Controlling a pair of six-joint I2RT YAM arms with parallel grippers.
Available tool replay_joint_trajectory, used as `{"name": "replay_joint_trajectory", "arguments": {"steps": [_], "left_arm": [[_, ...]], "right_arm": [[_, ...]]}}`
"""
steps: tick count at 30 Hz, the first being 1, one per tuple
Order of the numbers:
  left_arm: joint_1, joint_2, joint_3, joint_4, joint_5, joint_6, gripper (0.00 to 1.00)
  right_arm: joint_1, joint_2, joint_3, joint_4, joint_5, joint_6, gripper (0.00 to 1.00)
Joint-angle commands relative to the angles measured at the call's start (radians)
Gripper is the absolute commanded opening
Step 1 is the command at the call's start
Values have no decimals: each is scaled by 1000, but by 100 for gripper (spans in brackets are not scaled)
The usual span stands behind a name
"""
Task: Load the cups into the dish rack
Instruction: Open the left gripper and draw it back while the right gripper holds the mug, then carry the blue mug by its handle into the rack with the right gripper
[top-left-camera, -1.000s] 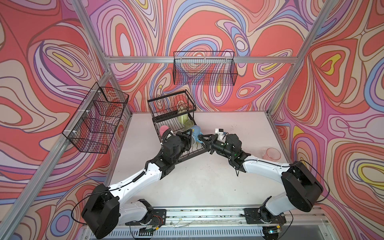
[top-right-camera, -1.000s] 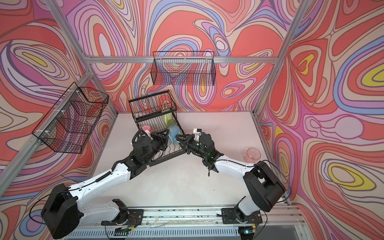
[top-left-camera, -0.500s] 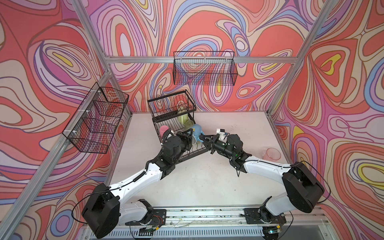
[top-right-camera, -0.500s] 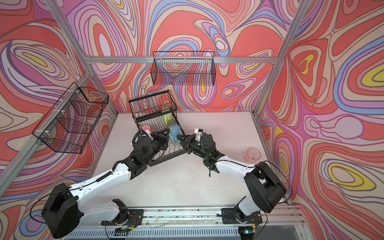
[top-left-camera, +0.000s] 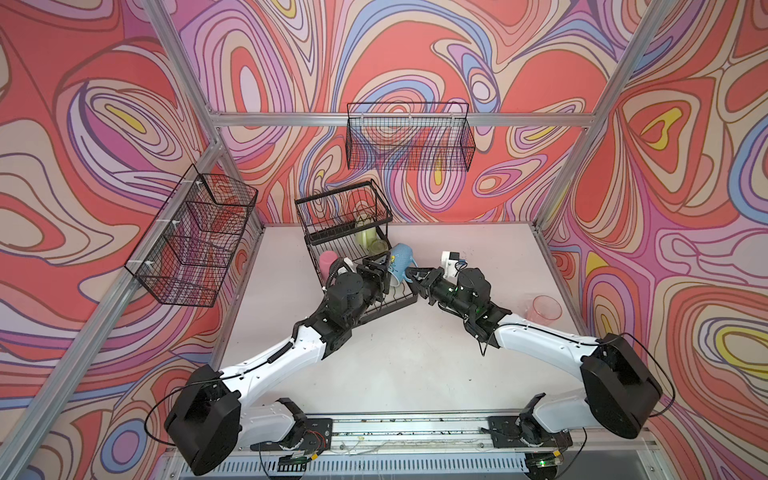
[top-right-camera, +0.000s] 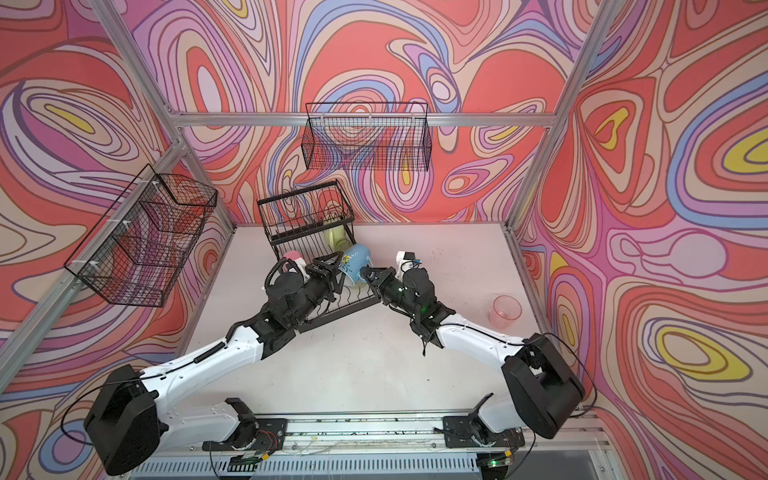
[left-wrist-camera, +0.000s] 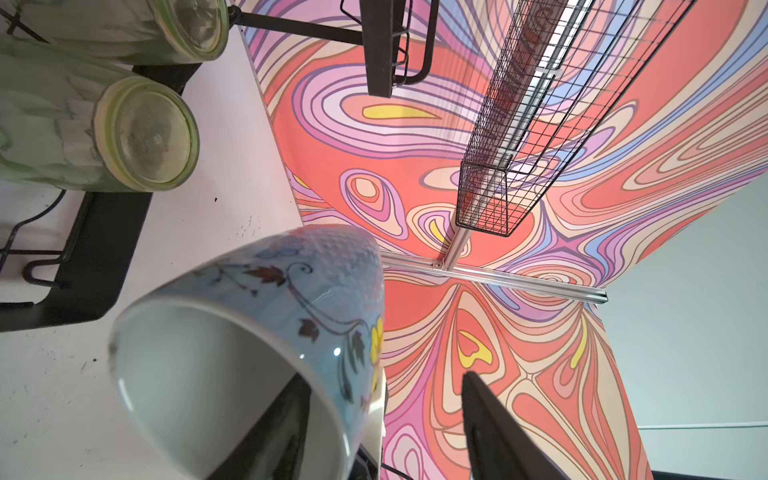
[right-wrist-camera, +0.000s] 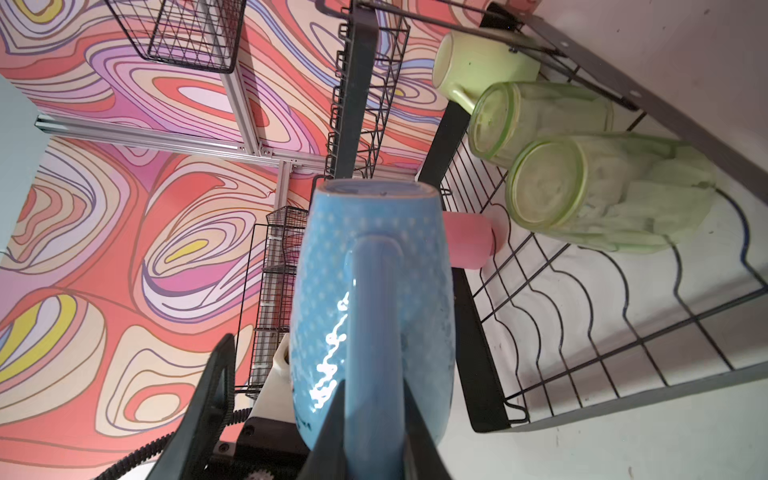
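Only the right wrist view is showing the right claw (right-wrist-camera: 372, 390) clenching the handle of the blue mug (right-wrist-camera: 370, 291). Only the left wrist view is showing the left claw (left-wrist-camera: 382, 403) released, one finger (left-wrist-camera: 274, 440) inside the mug, the other clear of it. The mug is hanging tilted at the right edge of the dish rack (top-left-camera: 332, 193), slightly higher than a second ago, when the left claw was clenching it.

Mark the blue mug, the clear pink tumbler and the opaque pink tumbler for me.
blue mug (top-left-camera: 401, 258): in a top view, on its blue outer wall.
clear pink tumbler (top-left-camera: 544, 311): in a top view, on the middle of its body.
opaque pink tumbler (top-left-camera: 327, 262): in a top view, on its side.
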Motion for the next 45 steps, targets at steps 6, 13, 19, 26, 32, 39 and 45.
{"name": "replay_joint_trajectory", "arguments": {"steps": [6, 13, 19, 26, 32, 39, 45], "left_arm": [[9, -62, 110, -344, 125, 166, 72], [39, -89, 240, -706, 161, 412, 85], [45, -114, 310, -1010, 86, 634, 94], [76, -213, 318, -1214, -39, 838, 100], [180, -303, 293, -1308, -28, 992, 100], [319, -397, 218, -1312, 22, 1094, 100], [415, -435, 134, -1236, 46, 1180, 100]], "right_arm": [[3, -106, 21, -30, 102, -233, 0], [3, -132, 24, -75, 112, -353, 0], [9, -147, 38, -135, 117, -463, 0], [65, -141, 63, -169, 163, -606, 0], [166, -93, 108, -183, 214, -769, 0], [257, -4, 136, -124, 251, -929, 0], [284, 97, 178, -84, 308, -1025, 0]]}}
